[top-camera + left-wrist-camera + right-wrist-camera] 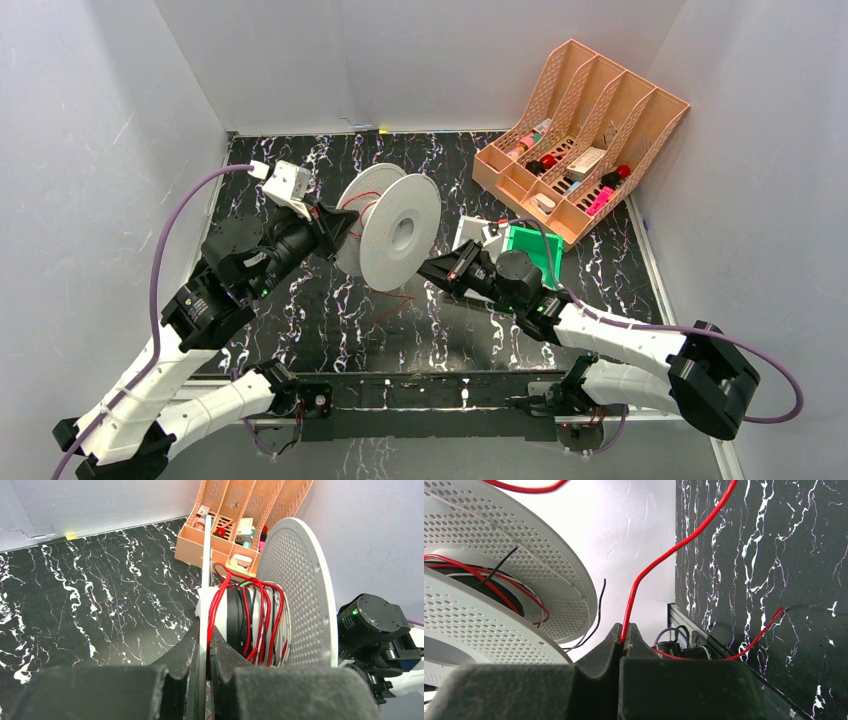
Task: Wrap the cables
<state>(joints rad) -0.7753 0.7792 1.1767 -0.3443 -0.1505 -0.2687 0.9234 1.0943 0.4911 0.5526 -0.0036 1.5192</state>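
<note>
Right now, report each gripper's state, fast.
Left gripper: shut on the spool flange.
Right gripper: shut on the red wire.

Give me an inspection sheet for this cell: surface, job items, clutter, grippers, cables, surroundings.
Surface: black marbled tabletop, with a loose wire tail lying on it near the spool.
Job's things: white perforated spool, held on edge, with red, black and white wire wound on its hub.
Clutter: pink desk organizer at the far right, with small items in its compartments; green box and white box in front of it.
Grippers: left gripper shut on one spool flange; right gripper shut on the red wire.
Cables: red wire slack above the right gripper; purple cable looping off each arm.
Surroundings: white walls on three sides.
</note>
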